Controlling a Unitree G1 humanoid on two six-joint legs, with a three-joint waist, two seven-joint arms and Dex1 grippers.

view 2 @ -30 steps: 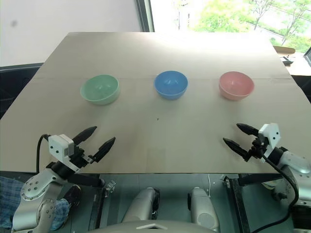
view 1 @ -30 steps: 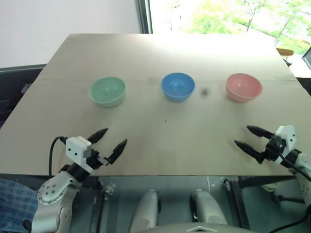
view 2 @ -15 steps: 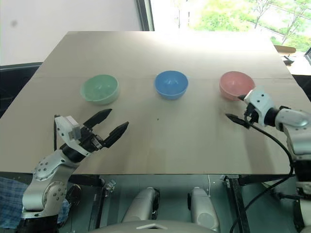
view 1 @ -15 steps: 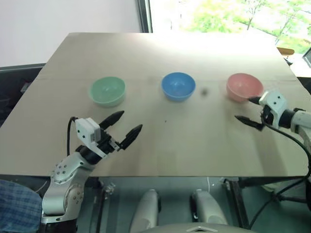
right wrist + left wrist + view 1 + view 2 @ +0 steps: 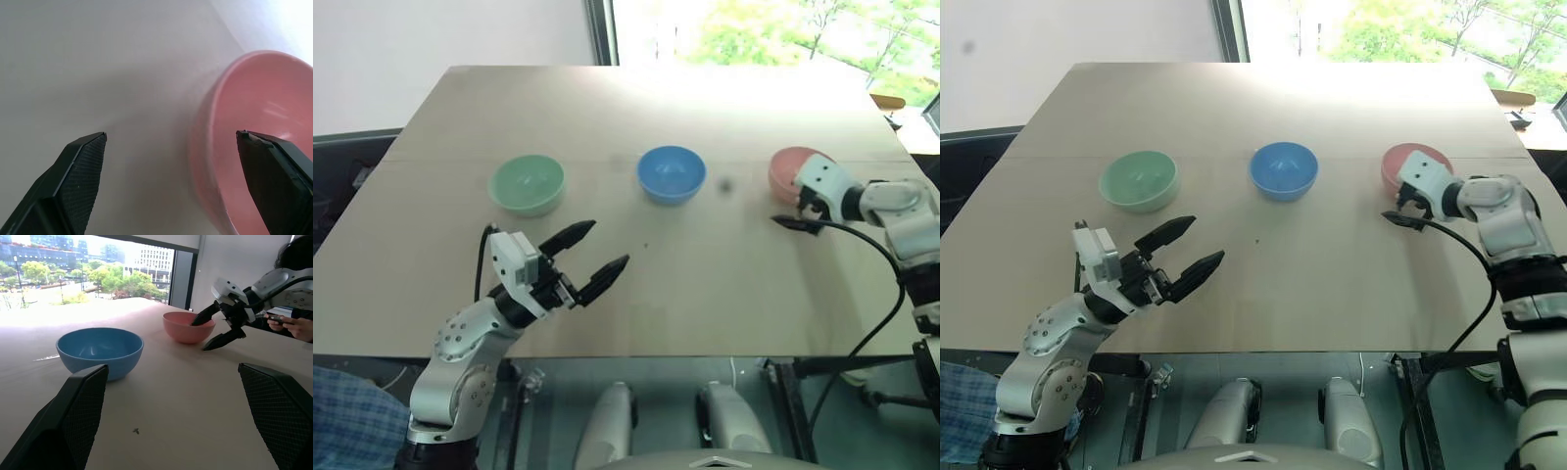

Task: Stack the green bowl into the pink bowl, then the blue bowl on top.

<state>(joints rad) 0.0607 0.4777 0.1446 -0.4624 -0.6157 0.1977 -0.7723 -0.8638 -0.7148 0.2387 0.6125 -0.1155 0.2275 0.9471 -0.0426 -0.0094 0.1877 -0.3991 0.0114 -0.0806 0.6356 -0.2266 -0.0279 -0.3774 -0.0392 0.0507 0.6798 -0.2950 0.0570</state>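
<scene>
No stacking is complete. The green bowl [image 5: 527, 184], blue bowl [image 5: 672, 173] and pink bowl [image 5: 787, 168] sit apart in a row on the table [image 5: 636, 108], at 9, 12 and 3 o'clock. The right gripper [image 5: 796, 211] straddles the pink bowl's rim, jaws apart; the left gripper [image 5: 587, 257], jaws apart, holds nothing

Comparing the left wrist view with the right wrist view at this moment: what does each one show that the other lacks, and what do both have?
The left wrist view alone has the blue bowl, the right gripper seen from outside with one finger over the pink bowl's rim, a window with buildings and trees, and a person's hand at the edge. The right wrist view alone looks closely down into the pink bowl's inside. Both share the pink bowl and the table.
</scene>
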